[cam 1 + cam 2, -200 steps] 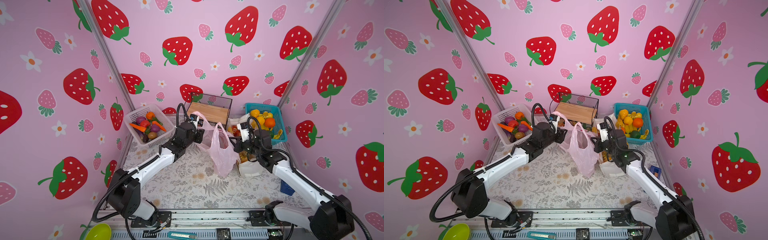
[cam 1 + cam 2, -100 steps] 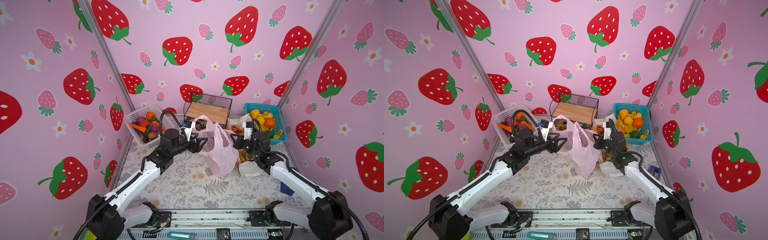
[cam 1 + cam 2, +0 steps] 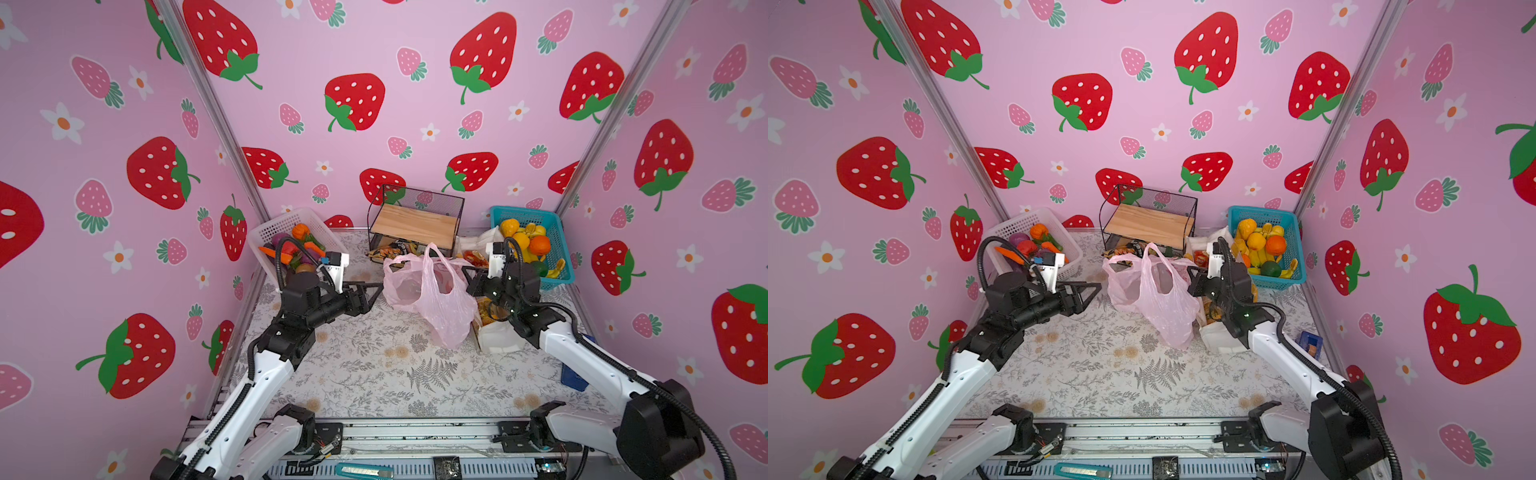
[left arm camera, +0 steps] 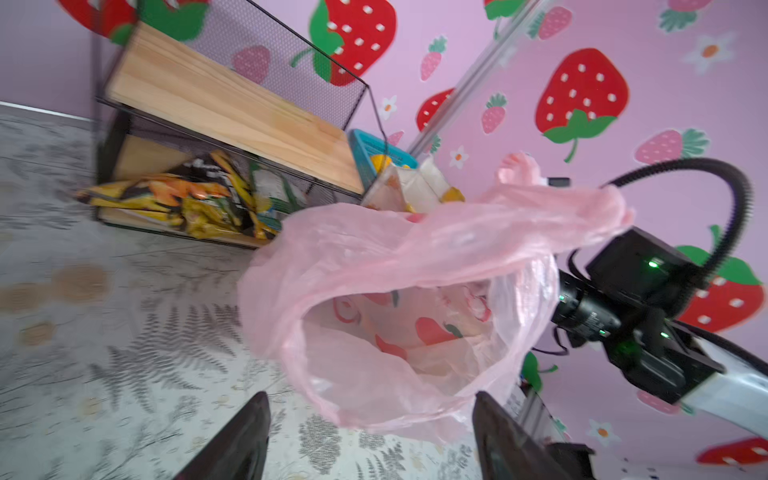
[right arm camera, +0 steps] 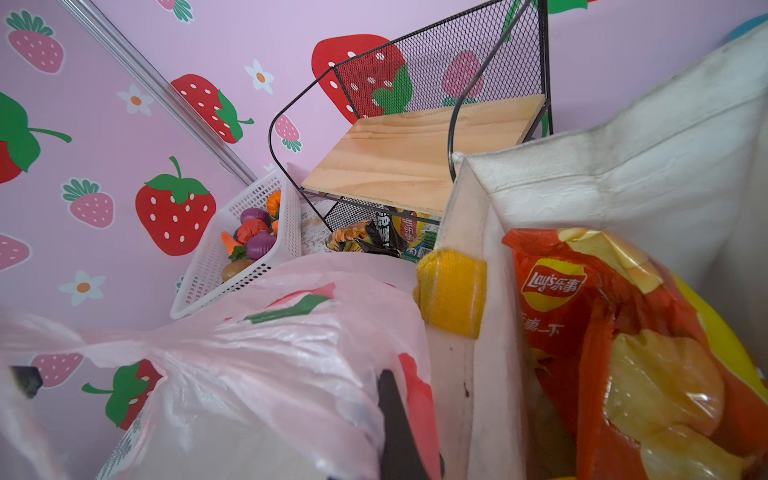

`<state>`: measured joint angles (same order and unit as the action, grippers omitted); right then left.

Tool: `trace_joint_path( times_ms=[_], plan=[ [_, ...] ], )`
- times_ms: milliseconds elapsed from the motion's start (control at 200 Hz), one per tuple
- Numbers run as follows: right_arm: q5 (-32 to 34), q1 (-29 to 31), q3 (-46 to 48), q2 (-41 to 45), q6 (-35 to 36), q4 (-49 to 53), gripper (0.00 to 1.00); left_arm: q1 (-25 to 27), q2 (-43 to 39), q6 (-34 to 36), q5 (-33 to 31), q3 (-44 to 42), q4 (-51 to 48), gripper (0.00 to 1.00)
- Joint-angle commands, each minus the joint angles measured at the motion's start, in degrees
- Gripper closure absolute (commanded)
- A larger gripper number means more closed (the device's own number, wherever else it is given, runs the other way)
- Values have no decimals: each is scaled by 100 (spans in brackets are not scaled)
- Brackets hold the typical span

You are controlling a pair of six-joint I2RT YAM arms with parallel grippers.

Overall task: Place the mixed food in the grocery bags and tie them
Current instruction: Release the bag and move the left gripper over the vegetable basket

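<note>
Over on the far left, the white lattice basket (image 3: 277, 227) sits against the wall, and the toy vegetables (image 3: 299, 245) are heaped inside it, carrots, a tomato and purple pieces all in there. Next comes the left gripper (image 3: 374, 293), well above the fern-print tabletop (image 3: 374, 374), jaws spread well apart and holding nothing, aimed straight at the pink plastic bag (image 3: 436, 299) and just short of it. From the left wrist view that bag's mouth gapes wide between the two dark jaws, and the inside looks empty, though the film is crinkled and hard to read. Behind the bag stands the wire-mesh shelf (image 3: 415, 224) with its wooden board, and a clutch of yellow-orange snack packets (image 3: 388, 251) lies on its lower level. On to the right gripper (image 3: 467, 272): jaws pressed together and pinching the pink bag's far rim, so the bag rests on the table with its mouth open. Just beside it, touching the pink film, stands the white canvas tote (image 3: 496, 334), its yellow handle (image 5: 453, 291) showing in the right wrist view, and a red-orange Lay's packet (image 5: 582, 316) is tucked upright inside. Far right, the blue basket (image 3: 557, 232) holds a pile of fruit (image 3: 525, 241).
</note>
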<state>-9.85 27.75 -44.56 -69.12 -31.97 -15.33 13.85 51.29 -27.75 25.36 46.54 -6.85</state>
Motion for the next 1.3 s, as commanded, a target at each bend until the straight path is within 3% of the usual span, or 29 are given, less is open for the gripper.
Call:
trace_joint_path(
  times_ms=[0, 130, 225, 465, 650, 965, 1296],
  plan=[
    [95, -24, 41, 165, 124, -135, 100, -691, -32, -282, -1214, 226, -814, 19],
    [61, -19, 119, 172, 214, -153, 100, -1620, 651, -596, -1368, 705, -1004, 18],
    [41, -18, 166, 155, 286, -189, 100, -1933, 1502, -505, -1623, 1292, -1182, 17],
    [-55, -22, 27, 178, 602, -23, 100, -2087, 3805, 240, -2856, 3046, -2081, 17],
    [-105, -24, 43, 172, 683, -9, 100, -2119, 5094, 611, -3292, 4155, -2781, 16],
    [-246, -24, 43, 32, 691, -63, 100, -2130, 6227, 779, -3205, 4891, -3158, 15],
    [-302, -23, 35, -28, 700, -67, 100, -2139, 6830, 773, -2994, 5138, -3200, 24]
  ],
)
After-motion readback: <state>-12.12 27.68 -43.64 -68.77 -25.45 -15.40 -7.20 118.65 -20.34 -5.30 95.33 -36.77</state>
